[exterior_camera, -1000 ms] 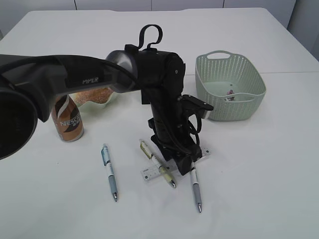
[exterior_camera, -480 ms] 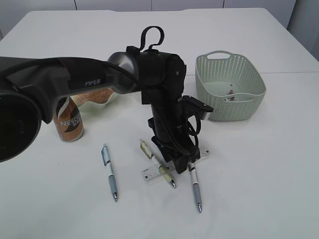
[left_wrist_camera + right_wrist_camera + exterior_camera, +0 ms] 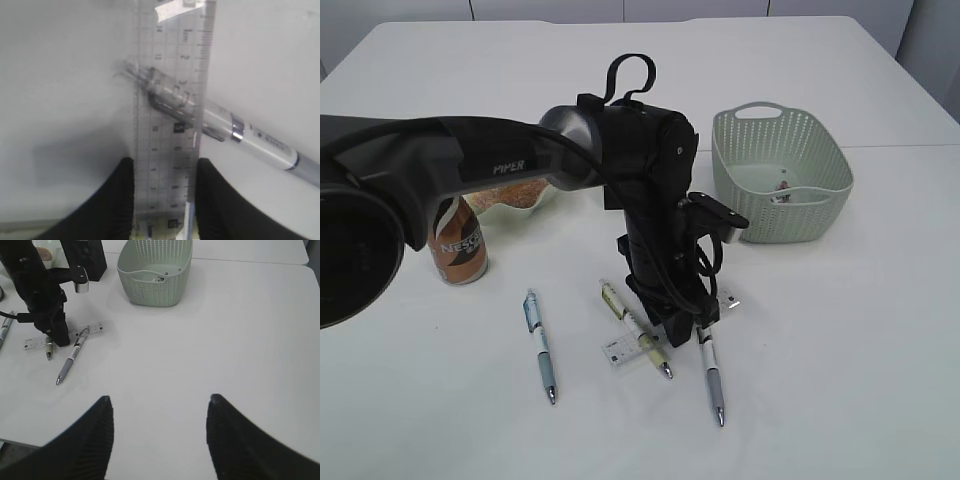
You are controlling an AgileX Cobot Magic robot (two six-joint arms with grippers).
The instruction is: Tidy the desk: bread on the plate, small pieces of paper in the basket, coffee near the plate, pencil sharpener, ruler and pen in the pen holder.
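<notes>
The big white desk [image 3: 840,330] is covered with three pens, a see-through ruler [image 3: 632,347], a brown coffee bottle [image 3: 455,243] and a grey-green basket [image 3: 782,173].

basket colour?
Pale grey-green basket, perforated woven-look walls; clearest in the exterior view.

My left arm reaches down to the worktop [image 3: 840,330], its tool [image 3: 166,200] pointing straight down, fingers [image 3: 117,200] narrowly parted. My right tool [image 3: 159,435] hovers wide open.

Three pens [image 3: 540,346], one ruler [image 3: 620,350], one basket [image 3: 800,215], one coffee [image 3: 456,243]
</notes>
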